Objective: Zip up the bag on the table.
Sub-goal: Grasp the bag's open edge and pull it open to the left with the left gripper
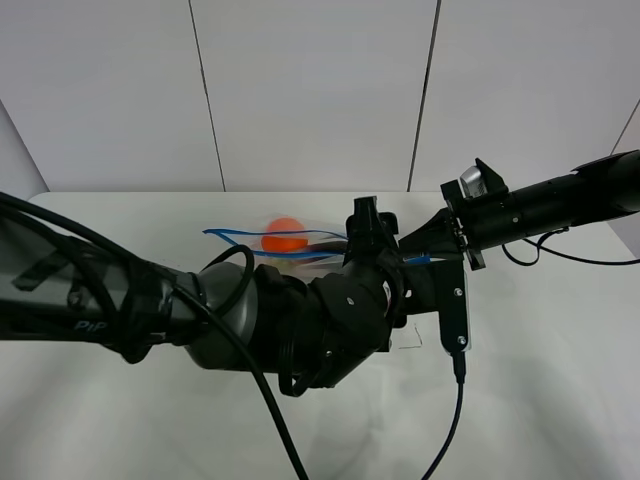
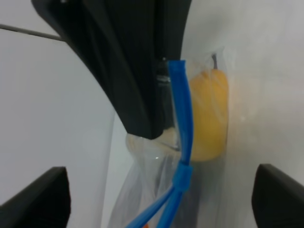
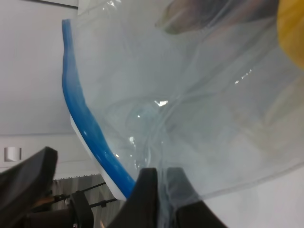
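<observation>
The clear bag [image 1: 300,250] lies on the white table [image 1: 560,390], with an orange fruit [image 1: 283,236] showing through it. Its blue zipper strip [image 2: 183,118] runs between my left gripper's [image 2: 156,199] wide-apart fingertips [image 2: 35,199], which stand clear of it on both sides. Where the two blue strips merge into one [image 2: 182,175] lies just ahead of those tips. A yellow fruit [image 2: 209,114] sits inside the bag beside the strip. My right gripper [image 3: 164,190] is shut on the bag's plastic near the end of the blue strip [image 3: 78,114]. From overhead, both grippers [image 1: 372,228] [image 1: 418,256] meet at the bag's right end.
My left arm [image 1: 200,320] with its cables crosses the front of the table and hides part of the bag. The right arm [image 1: 540,205] comes in from the right, with a cable [image 1: 455,420] trailing toward the right edge. White wall panels stand behind.
</observation>
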`<move>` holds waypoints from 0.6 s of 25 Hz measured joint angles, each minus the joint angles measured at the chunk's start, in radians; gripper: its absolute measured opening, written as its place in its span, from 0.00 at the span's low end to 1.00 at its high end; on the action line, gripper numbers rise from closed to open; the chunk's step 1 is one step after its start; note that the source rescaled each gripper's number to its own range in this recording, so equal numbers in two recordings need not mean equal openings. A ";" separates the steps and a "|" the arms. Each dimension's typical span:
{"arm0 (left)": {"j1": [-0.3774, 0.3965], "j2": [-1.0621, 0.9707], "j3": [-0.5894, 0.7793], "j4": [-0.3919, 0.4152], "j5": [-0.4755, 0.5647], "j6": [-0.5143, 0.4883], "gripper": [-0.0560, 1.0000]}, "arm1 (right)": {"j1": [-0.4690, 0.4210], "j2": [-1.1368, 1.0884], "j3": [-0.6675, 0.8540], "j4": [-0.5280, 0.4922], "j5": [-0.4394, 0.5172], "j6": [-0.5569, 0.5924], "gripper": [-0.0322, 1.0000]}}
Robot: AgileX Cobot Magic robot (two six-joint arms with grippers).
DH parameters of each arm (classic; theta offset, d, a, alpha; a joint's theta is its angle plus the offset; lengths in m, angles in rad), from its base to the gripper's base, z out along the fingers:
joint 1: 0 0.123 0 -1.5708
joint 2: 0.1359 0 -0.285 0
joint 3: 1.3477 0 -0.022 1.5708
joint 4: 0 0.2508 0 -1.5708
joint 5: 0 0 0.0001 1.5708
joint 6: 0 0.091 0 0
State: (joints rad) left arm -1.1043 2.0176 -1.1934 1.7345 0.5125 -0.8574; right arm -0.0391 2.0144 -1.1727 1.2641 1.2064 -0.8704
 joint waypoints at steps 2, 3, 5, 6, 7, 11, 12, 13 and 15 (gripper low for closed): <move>0.000 0.000 -0.006 0.000 0.000 0.011 0.80 | 0.000 0.000 0.000 0.000 0.000 0.000 0.03; 0.000 0.001 -0.012 0.000 0.000 0.014 0.79 | 0.000 0.000 0.000 0.000 0.000 0.000 0.03; 0.000 0.001 -0.029 0.000 -0.001 0.016 0.78 | 0.000 0.000 0.000 0.000 0.000 0.001 0.03; 0.000 0.001 -0.035 0.001 -0.004 0.016 0.78 | 0.000 0.000 0.000 0.000 0.000 0.001 0.03; 0.000 0.001 -0.037 0.001 -0.010 0.016 0.78 | 0.000 0.000 0.000 0.000 0.000 0.002 0.03; 0.000 0.036 -0.040 0.001 -0.010 0.018 0.77 | 0.000 0.000 0.000 0.000 0.000 0.009 0.03; 0.000 0.047 -0.040 0.001 -0.008 0.018 0.77 | 0.000 0.000 0.000 0.000 0.000 0.012 0.03; 0.000 0.056 -0.040 0.001 -0.008 0.018 0.76 | 0.000 0.000 0.000 -0.001 0.000 0.012 0.03; 0.000 0.063 -0.040 0.001 -0.005 0.018 0.74 | 0.000 0.000 0.000 -0.007 0.000 0.015 0.03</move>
State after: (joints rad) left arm -1.1043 2.0805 -1.2334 1.7353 0.5077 -0.8398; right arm -0.0391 2.0144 -1.1727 1.2573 1.2064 -0.8555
